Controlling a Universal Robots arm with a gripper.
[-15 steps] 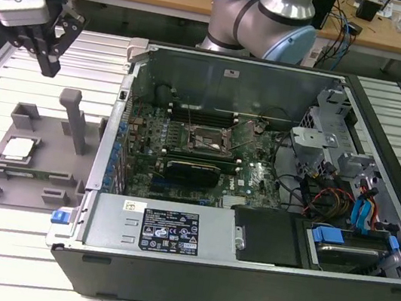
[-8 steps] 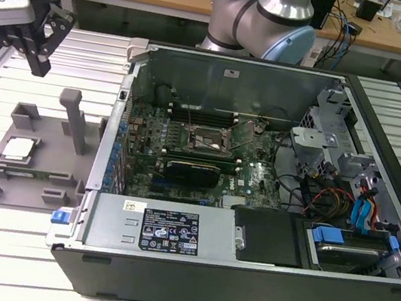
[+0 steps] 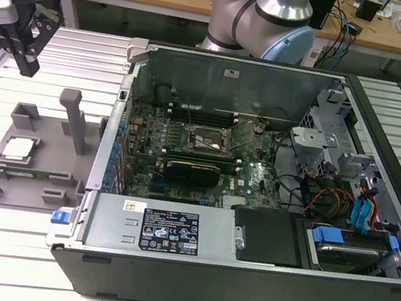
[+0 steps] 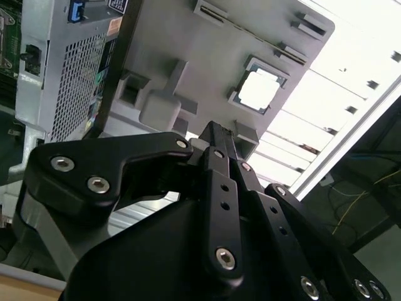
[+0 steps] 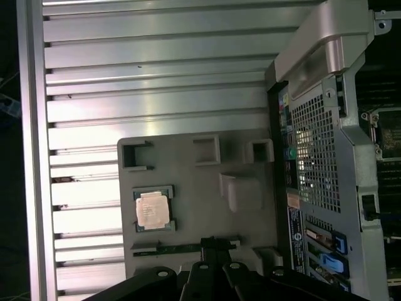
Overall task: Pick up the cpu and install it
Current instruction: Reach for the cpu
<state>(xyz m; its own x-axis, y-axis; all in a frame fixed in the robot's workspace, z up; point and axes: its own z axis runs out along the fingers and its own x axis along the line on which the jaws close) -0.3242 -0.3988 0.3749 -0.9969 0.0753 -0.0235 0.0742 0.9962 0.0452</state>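
Gripper (image 3: 28, 66), black metal, hangs empty, fingers seemingly pressed together, well apart from the small silver square cpu (image 3: 18, 148), which is seated in the grey plastic fixture plate (image 3: 44, 175).

One cpu (image 3: 17, 150) (silver-topped), one grey fixture (image 3: 49, 136), one computer case (image 3: 239, 294), one gripper (image 3: 27, 66).

No text can be read; the silver box's (image 3: 110, 216) black label (image 3: 171, 231) is too small.

Surface (image 3: 8, 257): ribbed aluminium slats, pale grey. Two items lie directly on it. Grey fixture plate (image 3: 47, 153), lying flat, toward the surface's edge at the exterior view's left. Open computer case (image 3: 240, 283), on its side, just beside the plate, reaching toward the opposite edge.
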